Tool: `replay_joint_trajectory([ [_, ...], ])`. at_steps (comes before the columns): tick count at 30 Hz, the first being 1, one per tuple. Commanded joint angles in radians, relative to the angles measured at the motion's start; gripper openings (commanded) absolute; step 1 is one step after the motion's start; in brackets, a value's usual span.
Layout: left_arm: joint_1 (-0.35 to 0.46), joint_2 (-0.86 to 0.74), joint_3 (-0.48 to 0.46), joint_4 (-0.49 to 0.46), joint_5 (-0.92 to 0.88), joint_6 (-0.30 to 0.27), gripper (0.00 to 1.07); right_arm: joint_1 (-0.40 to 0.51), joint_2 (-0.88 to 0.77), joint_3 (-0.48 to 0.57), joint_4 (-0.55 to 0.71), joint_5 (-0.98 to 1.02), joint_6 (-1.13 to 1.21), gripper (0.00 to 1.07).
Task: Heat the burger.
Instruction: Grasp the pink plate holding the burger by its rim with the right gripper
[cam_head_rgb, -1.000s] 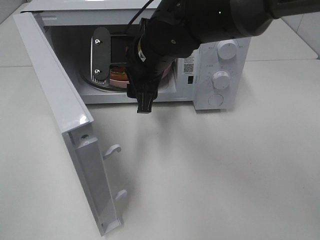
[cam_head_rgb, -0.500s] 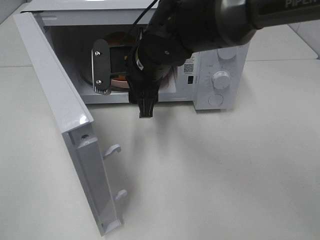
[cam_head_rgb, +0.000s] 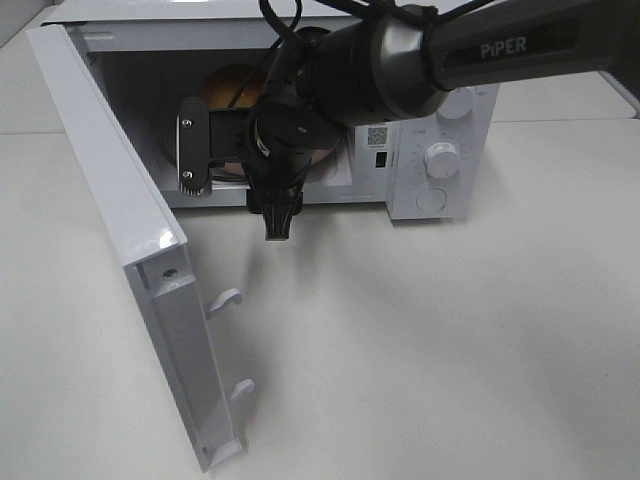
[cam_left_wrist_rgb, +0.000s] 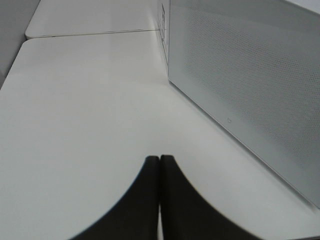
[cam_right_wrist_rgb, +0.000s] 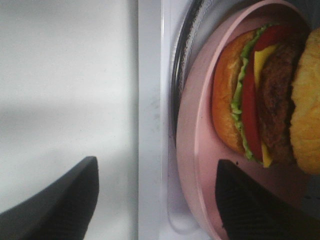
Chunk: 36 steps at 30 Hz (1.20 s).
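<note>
Right wrist view shows the right tool (cam_right_wrist_rgb: 157, 165) wide, holding nothing. From the high camera, the burger (cam_right_wrist_rgb: 260, 95) lies at 12 o'clock from it, on the pink plate (cam_right_wrist_rgb: 197, 150) inside the microwave (cam_head_rgb: 478, 170).

One microwave (cam_head_rgb: 470, 170) stands at the far edge of the desk (cam_head_rgb: 450, 350). It has one door (cam_head_rgb: 100, 180), and that door carries two latch hooks (cam_head_rgb: 225, 300) (cam_head_rgb: 241, 390). The panel has two white knobs (cam_head_rgb: 456, 101) (cam_head_rgb: 442, 158), one round button (cam_head_rgb: 431, 199) and one QR-code sticker (cam_head_rgb: 377, 135). Inside are one glass turntable (cam_right_wrist_rgb: 182, 65), one pink plate (cam_right_wrist_rgb: 200, 145) and one burger (cam_right_wrist_rgb: 260, 95). There are two end effectors: the left end effector (cam_left_wrist_rgb: 160, 162) and the right end effector (cam_right_wrist_rgb: 157, 185), each with two dark fingers.
</note>
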Motion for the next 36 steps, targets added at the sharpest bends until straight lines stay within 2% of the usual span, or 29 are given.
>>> replay_joint_trajectory([
  [1,0.002,-0.018,0.003,-0.004,-0.009,-0.002,0.00,-0.010,0.022,-0.025,-0.012,0.006,0.013,0.67],
  [13,0.004,-0.018,0.003,-0.004,-0.009,-0.001,0.00,-0.054,0.063,-0.025,-0.032,-0.029,0.038,0.67],
  [36,0.004,-0.018,0.003,-0.004,-0.009,-0.001,0.00,-0.056,0.077,-0.025,-0.142,-0.077,0.061,0.67],
])
